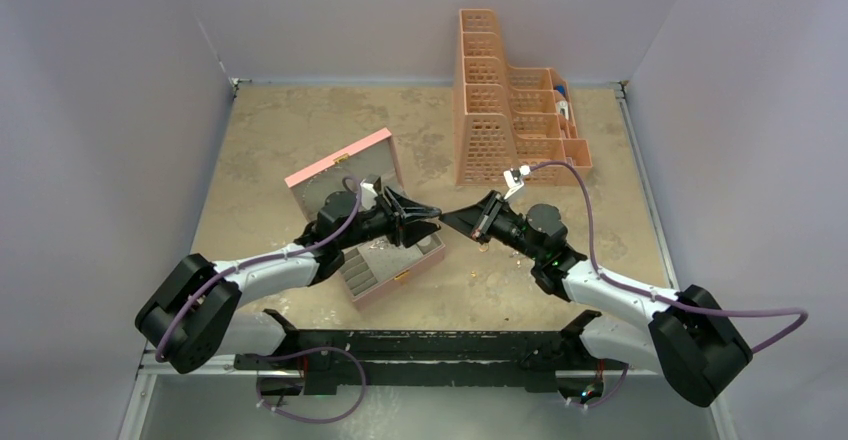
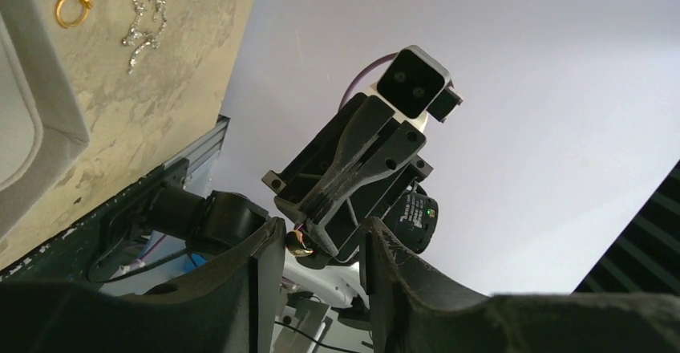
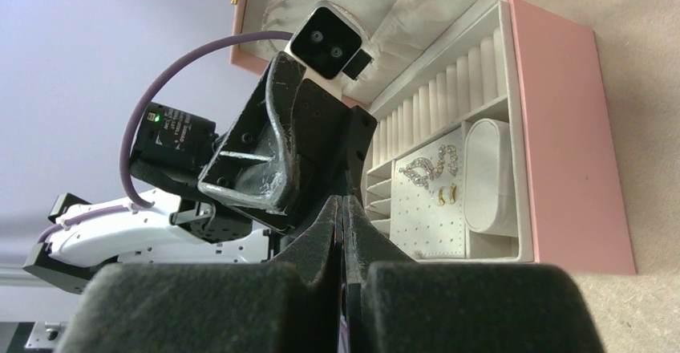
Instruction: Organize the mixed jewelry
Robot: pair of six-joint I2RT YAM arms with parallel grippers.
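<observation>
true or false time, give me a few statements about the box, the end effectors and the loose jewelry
1. The pink jewelry box is open. True.
2. The left end effector is shut. False: it is spread open.
3. A gold ring lies on the table near a silver chain. True.
4. The peach organizer stands left of the box. False: it stands to the right, farther back.
5. The right end effector is wide open. False: it is pressed shut.
</observation>
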